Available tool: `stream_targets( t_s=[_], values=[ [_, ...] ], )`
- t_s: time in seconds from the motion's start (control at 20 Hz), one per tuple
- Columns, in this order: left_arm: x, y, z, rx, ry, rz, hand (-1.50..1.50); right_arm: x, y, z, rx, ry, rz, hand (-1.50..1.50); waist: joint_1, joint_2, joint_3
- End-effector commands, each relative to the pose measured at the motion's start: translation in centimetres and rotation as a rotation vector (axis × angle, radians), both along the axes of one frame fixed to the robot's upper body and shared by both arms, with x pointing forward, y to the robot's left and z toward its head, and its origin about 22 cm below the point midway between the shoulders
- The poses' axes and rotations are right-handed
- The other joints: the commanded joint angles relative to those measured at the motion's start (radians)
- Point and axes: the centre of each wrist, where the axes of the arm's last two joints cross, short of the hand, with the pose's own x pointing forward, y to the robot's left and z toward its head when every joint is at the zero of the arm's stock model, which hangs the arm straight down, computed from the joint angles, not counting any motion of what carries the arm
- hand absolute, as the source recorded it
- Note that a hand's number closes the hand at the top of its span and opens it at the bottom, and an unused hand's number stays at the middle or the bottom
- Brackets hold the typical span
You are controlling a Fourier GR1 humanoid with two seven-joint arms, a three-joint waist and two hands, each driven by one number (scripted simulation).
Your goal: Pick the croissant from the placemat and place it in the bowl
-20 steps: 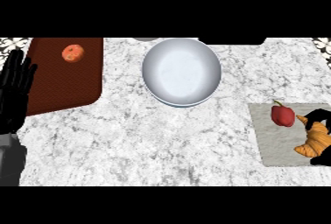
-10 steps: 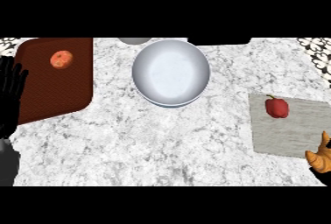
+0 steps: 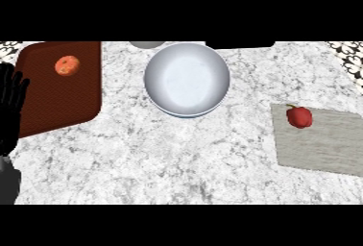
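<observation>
The left hand (image 3: pixel 12 108) rests at the nine o'clock edge of the view, fingers straight and raised, holding nothing, beside the brown tray (image 3: pixel 50 113) that carries an orange fruit (image 3: pixel 67 66). The right hand, which showed half a second ago at the four o'clock edge wrapped on the croissant, is now out of view, and the croissant has gone with it: the grey placemat (image 3: pixel 322 146) at three o'clock bears only the red pepper (image 3: pixel 299 116). So the croissant is off the placemat, most likely lifted in the unseen right hand, though its fingers cannot be checked. The bowl (image 3: pixel 187 79) stands at twelve o'clock on the marble worktop (image 3: pixel 177 158) with nothing in it. The pick appears done; the carry to the bowl remains.
</observation>
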Motion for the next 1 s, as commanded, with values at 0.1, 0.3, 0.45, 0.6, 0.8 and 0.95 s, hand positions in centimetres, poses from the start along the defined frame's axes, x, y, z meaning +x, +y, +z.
stream_targets(
  t_s=[0.1, 0.3, 0.45, 0.6, 0.8, 0.95],
  values=[
    [0.3, 0.4, 0.9, 0.006, -0.009, -0.019, 0.0, -4.3, 6.9, 8.2, -0.001, -0.238, 0.086, 1.5, 0.018, 0.006, 0.002],
    [0.0, -0.4, 0.6, -0.001, -0.005, -0.037, 0.0, -4.7, 8.9, 10.5, 0.014, -0.329, 0.163, 1.5, 0.043, 0.007, 0.002],
    [0.6, -0.8, 0.9, 0.008, -0.007, -0.059, 0.0, -2.6, 9.5, 11.0, 0.092, -0.425, 0.217, 1.5, 0.059, 0.009, 0.001],
    [1.2, -1.2, 0.8, 0.001, -0.005, -0.065, 0.0, -0.7, 10.9, 11.6, 0.194, -0.492, 0.235, 1.5, 0.07, 0.012, 0.0],
    [2.0, -1.2, 0.5, 0.001, -0.019, -0.056, 0.0, 1.0, 13.0, 13.1, 0.254, -0.496, 0.281, 1.5, 0.064, 0.013, 0.001],
    [1.9, -2.4, 0.7, -0.022, -0.015, -0.086, 0.0, 3.5, 15.3, 15.0, 0.282, -0.5, 0.269, 1.5, 0.084, 0.012, 0.001]
  ],
)
